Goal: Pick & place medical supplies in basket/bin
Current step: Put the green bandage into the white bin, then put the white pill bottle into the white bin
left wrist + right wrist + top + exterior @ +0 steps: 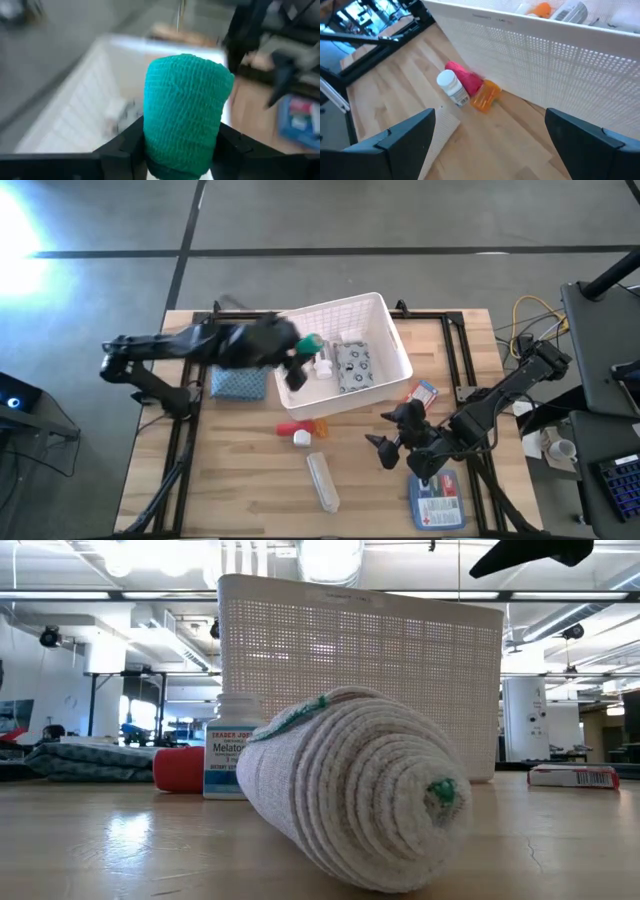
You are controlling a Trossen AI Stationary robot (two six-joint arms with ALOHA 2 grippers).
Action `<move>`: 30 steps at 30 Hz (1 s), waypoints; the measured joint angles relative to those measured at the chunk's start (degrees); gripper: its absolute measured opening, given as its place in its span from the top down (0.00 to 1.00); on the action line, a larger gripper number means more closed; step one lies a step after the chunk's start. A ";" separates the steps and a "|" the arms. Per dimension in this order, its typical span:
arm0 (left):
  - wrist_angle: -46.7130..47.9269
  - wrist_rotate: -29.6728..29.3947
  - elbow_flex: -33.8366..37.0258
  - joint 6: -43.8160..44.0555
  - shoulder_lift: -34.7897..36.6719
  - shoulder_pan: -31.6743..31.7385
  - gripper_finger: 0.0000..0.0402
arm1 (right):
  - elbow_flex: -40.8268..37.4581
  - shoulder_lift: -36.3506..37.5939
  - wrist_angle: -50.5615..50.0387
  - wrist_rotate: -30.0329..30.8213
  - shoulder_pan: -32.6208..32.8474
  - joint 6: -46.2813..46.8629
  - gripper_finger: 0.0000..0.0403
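High view: the left gripper (300,358) hangs over the left end of the white basket (390,330), clamped on a green bandage roll (311,341). Inside the basket lie a grey packet (354,366) and a small white item. Just left of the basket sits a blue pouch (238,383). Near the basket's front wall lie a red piece (291,427), an orange vial (320,426) and a white pill bottle (302,439); a pale tube (323,481) lies nearer still. The right gripper (384,442) hovers right of these, fingers spread and empty, beside a red-white-blue box (422,394) and a blue first-aid pouch (436,500).

Low view: the tube's white wrapped end fills the foreground, the lattice basket behind it.

Left wrist view: both fingers (125,142) press the green roll above the basket.

Right wrist view: the parted fingers (405,134) frame the bottle, red piece and vial against the basket wall.
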State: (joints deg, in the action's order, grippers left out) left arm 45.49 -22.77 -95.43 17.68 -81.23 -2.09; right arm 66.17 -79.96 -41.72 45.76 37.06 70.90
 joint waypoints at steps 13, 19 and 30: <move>2.39 11.78 9.77 0.64 0.91 4.39 0.26 | 0.02 -0.02 -6.16 0.49 0.06 9.59 0.09; 7.85 10.94 7.50 6.52 5.78 -5.66 0.25 | -0.35 -0.02 -9.13 0.26 -0.11 10.33 0.09; 9.17 -12.85 20.59 60.40 -1.19 -28.39 0.26 | -3.46 -0.04 -8.98 -0.48 -3.33 13.80 0.09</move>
State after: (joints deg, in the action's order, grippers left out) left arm 54.66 -35.62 -74.84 78.08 -82.42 -30.48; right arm 62.71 -80.00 -50.70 45.28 33.73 84.69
